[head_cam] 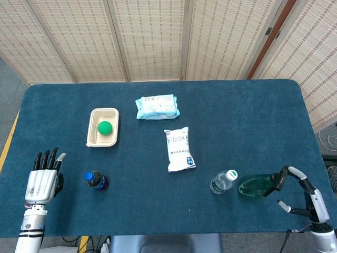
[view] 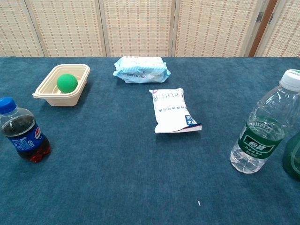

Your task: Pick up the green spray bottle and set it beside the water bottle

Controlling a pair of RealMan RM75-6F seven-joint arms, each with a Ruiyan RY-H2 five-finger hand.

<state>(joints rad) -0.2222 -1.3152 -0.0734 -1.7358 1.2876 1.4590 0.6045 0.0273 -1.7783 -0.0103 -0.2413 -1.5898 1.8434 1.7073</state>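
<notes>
The green spray bottle (head_cam: 256, 186) stands on the blue table near the front right, just right of the clear water bottle (head_cam: 223, 181). In the chest view only the spray bottle's edge (view: 294, 157) shows at the right border, beside the water bottle (view: 265, 128). My right hand (head_cam: 304, 196) hangs to the right of the spray bottle with its fingers spread, holding nothing, its fingertips at the bottle's nozzle. My left hand (head_cam: 43, 179) hovers at the front left, fingers straight and apart, empty. Neither hand appears in the chest view.
A small cola bottle (head_cam: 96, 180) stands near my left hand. A beige tray (head_cam: 93, 134) holds a green ball (head_cam: 105, 127). A blue wipes pack (head_cam: 157, 106) and a white packet (head_cam: 178, 149) lie mid-table. Woven screens close off the back.
</notes>
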